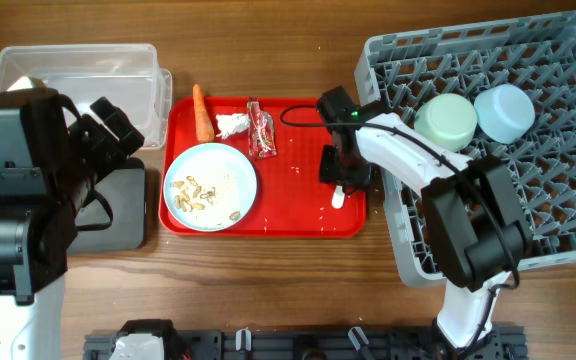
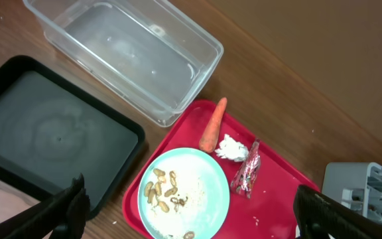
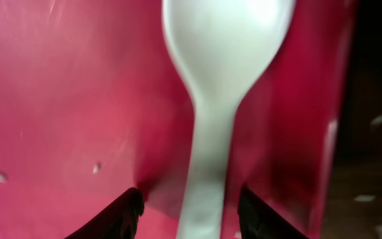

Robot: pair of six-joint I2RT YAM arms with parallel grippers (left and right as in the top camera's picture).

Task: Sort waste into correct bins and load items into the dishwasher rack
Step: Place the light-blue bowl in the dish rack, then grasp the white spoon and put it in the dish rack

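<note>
On the red tray [image 1: 298, 218], by its right edge: white spoon [image 3: 221, 99] lies flat.
Right gripper [image 3: 190, 211]: fingers parted, straddling the spoon's handle (not clamped).
Left gripper [image 2: 191, 199]: spread wide, empty, above the black tray [image 2: 45, 133].

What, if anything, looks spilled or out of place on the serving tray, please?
A few loose rice grains lie scattered on the bare red tray, away from the round pale plate that holds the food scraps. They look spilled. A carrot, a crumpled white tissue and a red wrapper also lie loose on the tray.
</note>
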